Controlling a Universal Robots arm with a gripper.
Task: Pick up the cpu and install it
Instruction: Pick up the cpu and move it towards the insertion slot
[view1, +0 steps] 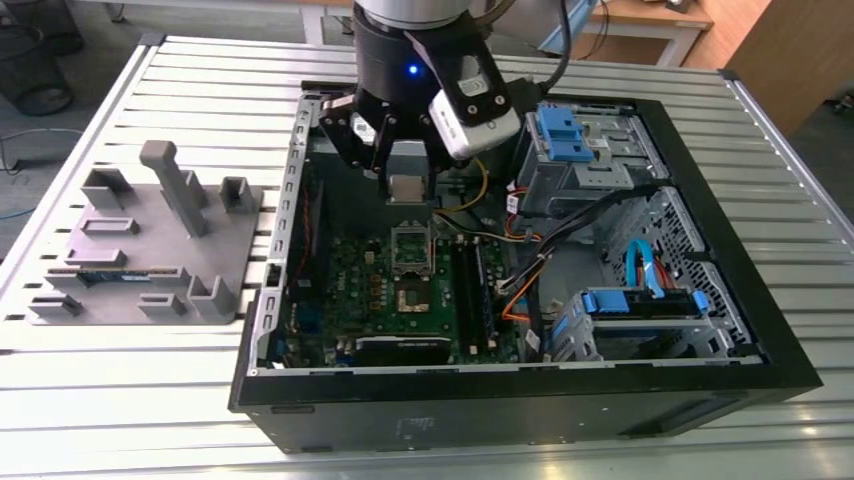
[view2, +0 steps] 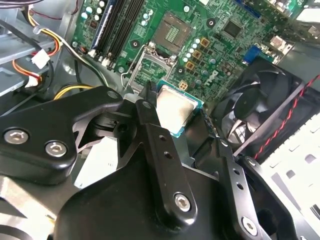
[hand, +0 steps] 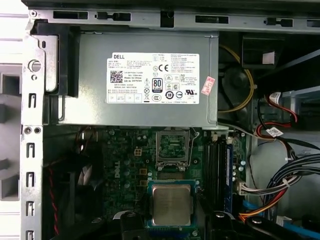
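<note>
The cpu (view2: 175, 110) is a flat square chip with a silvery top and a thin darker rim. My gripper (view2: 179, 114) is shut on it, with a black finger (view2: 150, 107) against one of its edges. It hangs level above the green motherboard (view1: 347, 290) inside the open computer case (view1: 534, 400). In the first wrist view the cpu (hand: 171, 204) sits just short of the open socket frame (hand: 172, 147). The bare socket (view2: 172, 32) lies beyond the chip in the second wrist view. From the exterior view my gripper (view1: 407, 187) hovers over the board's far end.
A grey power supply (hand: 150, 75) fills the case's far end. A black fan (view2: 260, 100) is beside the socket, and memory slots (hand: 220, 165) and bundled cables (hand: 280, 185) are on the other side. Blue drive cages (view1: 574, 140) stand at the exterior view's right. A grey parts fixture (view1: 147, 250) lies on the table at its left.
</note>
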